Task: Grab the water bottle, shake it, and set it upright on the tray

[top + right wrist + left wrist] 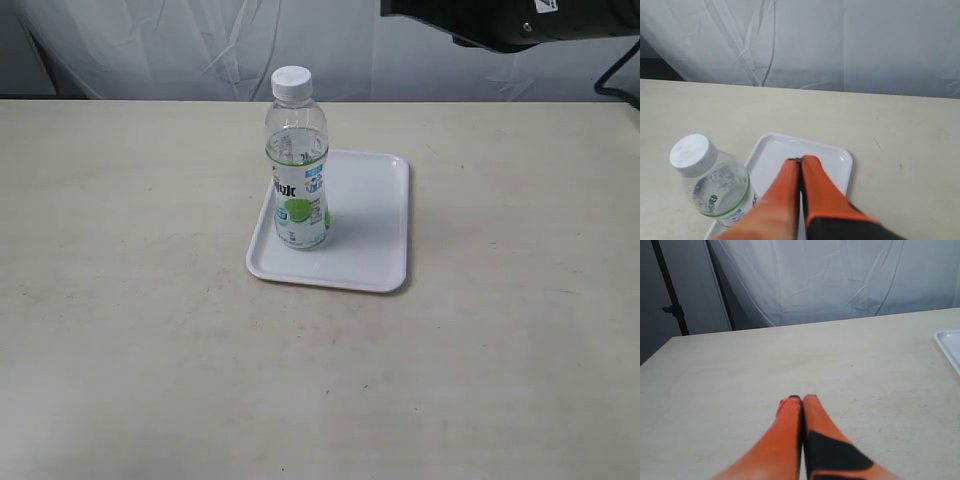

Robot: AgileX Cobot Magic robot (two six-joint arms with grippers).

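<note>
The water bottle [298, 165] stands upright on the left part of the white tray [370, 215], with its white cap on top and some water inside. Only my right gripper shows in the exterior view. In the right wrist view my right gripper [800, 160] is shut on nothing and hovers over the tray [837, 155], with the bottle [710, 182] apart to one side. In the left wrist view my left gripper [800, 398] is shut and empty above bare table, and only a corner of the tray [950, 342] shows at the frame's edge.
The beige table [130, 300] stretches wide on every side of the tray. A white cloth backdrop [200, 45] hangs behind its far edge. My right arm's dark wrist and gripper reach in at the upper right of the exterior view.
</note>
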